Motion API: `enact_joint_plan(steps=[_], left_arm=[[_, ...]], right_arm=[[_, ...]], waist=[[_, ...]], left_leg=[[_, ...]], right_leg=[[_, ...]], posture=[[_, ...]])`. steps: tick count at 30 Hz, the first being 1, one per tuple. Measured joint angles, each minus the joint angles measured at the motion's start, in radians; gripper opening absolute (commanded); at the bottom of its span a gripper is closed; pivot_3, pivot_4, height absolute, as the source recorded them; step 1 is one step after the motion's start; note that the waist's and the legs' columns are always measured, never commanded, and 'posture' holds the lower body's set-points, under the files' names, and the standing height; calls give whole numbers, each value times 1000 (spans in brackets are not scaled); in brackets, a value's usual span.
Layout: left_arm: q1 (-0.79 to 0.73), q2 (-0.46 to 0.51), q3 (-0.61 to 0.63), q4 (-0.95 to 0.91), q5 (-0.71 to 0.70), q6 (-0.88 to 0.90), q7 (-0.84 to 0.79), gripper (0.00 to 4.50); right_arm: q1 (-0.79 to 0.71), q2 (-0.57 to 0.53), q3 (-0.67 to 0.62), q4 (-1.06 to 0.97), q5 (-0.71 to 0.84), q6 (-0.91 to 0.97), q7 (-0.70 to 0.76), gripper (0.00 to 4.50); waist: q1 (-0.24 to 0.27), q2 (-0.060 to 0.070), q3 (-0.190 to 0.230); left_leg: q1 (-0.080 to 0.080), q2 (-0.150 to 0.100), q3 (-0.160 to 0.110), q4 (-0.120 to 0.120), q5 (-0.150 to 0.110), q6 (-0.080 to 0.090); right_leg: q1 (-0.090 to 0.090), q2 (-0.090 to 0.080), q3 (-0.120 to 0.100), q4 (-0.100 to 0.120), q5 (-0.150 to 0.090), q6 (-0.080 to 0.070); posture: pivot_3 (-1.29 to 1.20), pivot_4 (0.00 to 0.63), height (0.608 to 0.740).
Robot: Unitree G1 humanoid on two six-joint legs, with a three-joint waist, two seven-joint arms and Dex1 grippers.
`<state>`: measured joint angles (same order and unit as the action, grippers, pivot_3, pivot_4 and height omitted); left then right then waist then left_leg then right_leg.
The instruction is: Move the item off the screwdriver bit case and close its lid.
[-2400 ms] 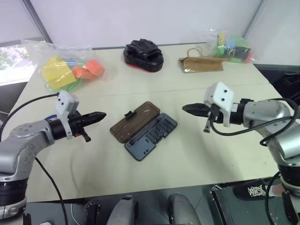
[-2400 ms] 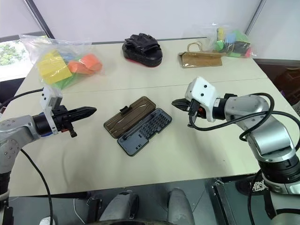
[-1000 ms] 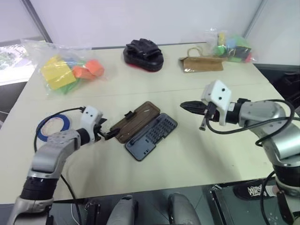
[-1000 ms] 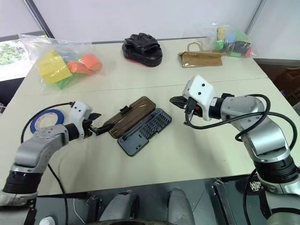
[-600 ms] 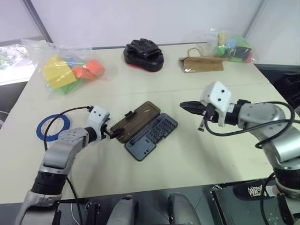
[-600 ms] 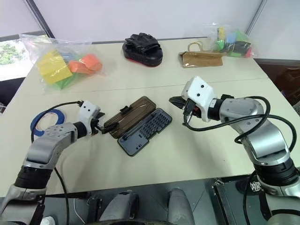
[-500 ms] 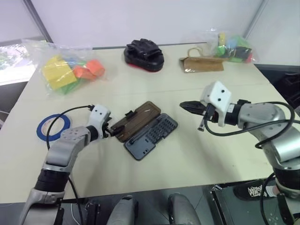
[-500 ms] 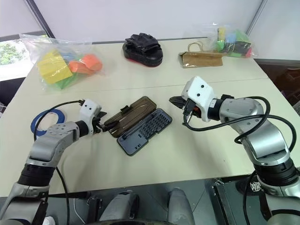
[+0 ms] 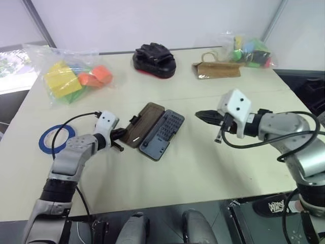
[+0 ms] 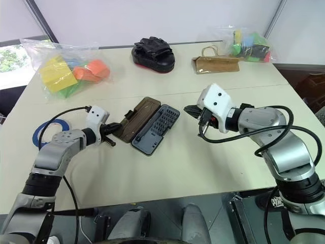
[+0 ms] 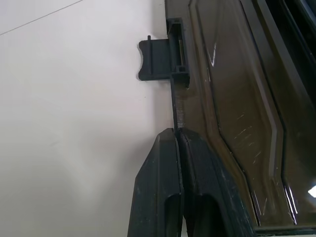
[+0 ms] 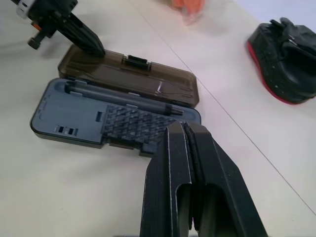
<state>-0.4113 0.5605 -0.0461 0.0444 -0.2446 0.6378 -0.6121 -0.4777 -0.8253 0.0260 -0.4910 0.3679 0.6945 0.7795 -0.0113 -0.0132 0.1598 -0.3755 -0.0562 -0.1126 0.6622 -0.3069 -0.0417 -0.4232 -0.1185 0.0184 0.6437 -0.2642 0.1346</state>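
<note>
The screwdriver bit case (image 9: 162, 133) lies open in the middle of the table, its dark tray showing rows of bits. Its smoky-brown lid (image 9: 143, 123) is folded out flat on the tray's left side. My left gripper (image 9: 121, 135) is shut on the lid's outer edge, just beside the black latch tab (image 11: 158, 57). A blue tape ring (image 9: 52, 138) lies flat on the table left of the case, apart from it. My right gripper (image 9: 202, 116) hovers shut to the right of the case with nothing in it. The right wrist view shows the tray (image 12: 79, 121) and lid (image 12: 148, 84).
A black padded mitt (image 9: 154, 53) sits at the back centre. A clear bag of coloured blocks (image 9: 68, 76) lies at the back left. At the back right are a brown paper bag (image 9: 218, 69) and another bag of toys (image 9: 249, 51).
My left gripper has shut on the lid's edge. The open case has turned on the table and shifted a little away from me. The right arm has stayed put.
</note>
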Motion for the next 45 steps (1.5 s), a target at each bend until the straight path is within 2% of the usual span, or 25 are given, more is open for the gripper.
enact_joint_plan(steps=[5, 9, 14, 20, 23, 28, 36, 45], left_arm=[[-49, 62, -72, 75, 57, -129, -138, 64], [-162, 97, -176, 214, 127, -322, -332, 64], [-351, 5, -258, 482, 210, -545, -455, 64], [-545, -154, -283, 838, 282, -792, -479, 64], [-591, -200, -281, 935, 294, -854, -490, 64], [-608, -220, -262, 995, 299, -882, -508, 64], [-606, -228, -239, 1050, 306, -1020, -528, 64], [-626, -242, -225, 1098, 334, -1038, -507, 64]], right_arm=[[-1, 0, 0, 0, 0, 5, -3, 0], [-8, -1, 0, 5, -2, 5, -3, 0], [-17, -2, -2, 8, -2, 5, -4, 0], [-14, -8, -5, 2, -2, 21, -14, 0], [-12, -15, -10, -12, -1, 28, -19, 0], [0, -21, -39, -19, 2, 45, -26, 0], [3, -20, -39, -19, 0, 47, -26, 0], [2, -18, -33, -19, -1, 38, -24, 0]], waist=[[1, 0, 0], [10, 0, 0], [24, 0, 0], [24, -1, 0], [21, -1, 0], [16, -1, 0], [12, -1, 0], [-2, -1, 0]], left_leg=[[-1, 0, 0, 0, 0, 0], [-5, -1, 1, 1, 3, -5], [-9, -1, 0, 3, 3, -5], [-14, -3, 0, 5, 3, -4], [-14, -3, 0, 5, 2, -4], [-14, -3, 0, 5, 2, -4], [-14, -3, -1, 5, 2, -4], [-14, -3, -1, 6, 2, -4]], right_leg=[[0, 0, 0, -1, 0, 0], [0, 0, -2, -4, 0, 0], [-2, 0, -4, -6, 1, 2], [-2, -1, -5, -11, 4, 7], [-2, -1, -5, -11, 4, 7], [-2, -1, -5, -11, 4, 8], [-3, -1, -5, -11, 4, 8], [-3, -1, -5, -10, 4, 8]], posture=[[0, 150, 740], [0, 150, 740], [0, 150, 740], [0, 150, 740], [0, 150, 740], [0, 150, 740], [0, 150, 740], [0, 150, 740]])
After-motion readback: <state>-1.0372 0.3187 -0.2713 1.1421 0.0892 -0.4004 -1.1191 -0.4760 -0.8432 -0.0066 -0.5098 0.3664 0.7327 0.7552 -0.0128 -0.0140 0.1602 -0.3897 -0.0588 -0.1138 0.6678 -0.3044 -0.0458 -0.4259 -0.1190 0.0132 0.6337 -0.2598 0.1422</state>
